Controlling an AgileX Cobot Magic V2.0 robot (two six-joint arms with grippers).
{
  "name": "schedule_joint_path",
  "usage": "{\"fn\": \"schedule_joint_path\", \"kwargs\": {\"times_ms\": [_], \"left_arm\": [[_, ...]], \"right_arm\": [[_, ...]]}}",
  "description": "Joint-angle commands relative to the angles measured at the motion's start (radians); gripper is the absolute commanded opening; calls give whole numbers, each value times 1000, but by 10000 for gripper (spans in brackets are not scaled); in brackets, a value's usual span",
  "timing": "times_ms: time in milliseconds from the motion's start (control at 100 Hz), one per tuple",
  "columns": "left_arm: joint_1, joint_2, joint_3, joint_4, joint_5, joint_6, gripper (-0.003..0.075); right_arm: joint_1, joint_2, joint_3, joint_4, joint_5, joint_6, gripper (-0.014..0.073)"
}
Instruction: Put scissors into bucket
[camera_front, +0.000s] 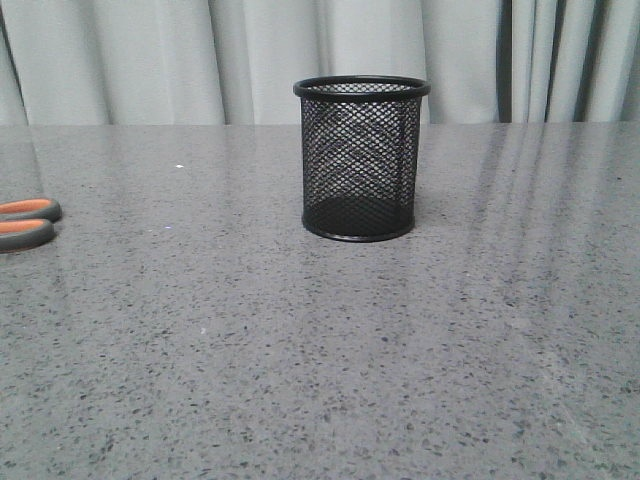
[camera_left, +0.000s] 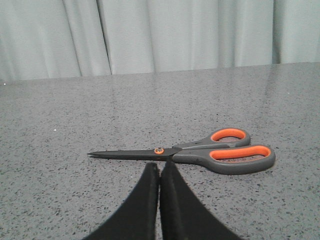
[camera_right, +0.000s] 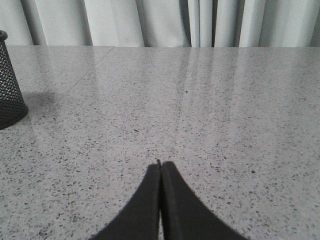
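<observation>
Scissors (camera_left: 200, 152) lie flat on the grey speckled table (camera_front: 300, 350), blades together, tips pointing away from the orange-lined loops. In the front view we see only the two handle loops (camera_front: 25, 222) at the far left edge, well apart from the bucket (camera_front: 360, 158). The bucket stands upright near the table's middle, toward the back; through its mesh we see nothing inside. Left gripper (camera_left: 159, 172) sits just short of the scissors near the pivot, fingers pressed together, holding nothing. Right gripper (camera_right: 160, 170) likewise clenched and empty over bare table, bucket (camera_right: 10, 85) off to one side. Pale curtain (camera_front: 150, 60) behind.
</observation>
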Motion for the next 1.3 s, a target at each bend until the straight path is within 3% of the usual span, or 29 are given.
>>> {"fn": "schedule_joint_path", "kwargs": {"times_ms": [0, 980, 1290], "left_arm": [[2, -23, 27, -6, -78, -11, -21], [2, -23, 27, -6, -80, -11, -21], [2, -23, 27, -114, -86, -11, -21]], "right_arm": [[-4, -23, 17, -8, -75, 0, -65], [-4, -23, 17, -60, -90, 0, -65], [-4, -23, 17, 9, -124, 0, -65]]}}
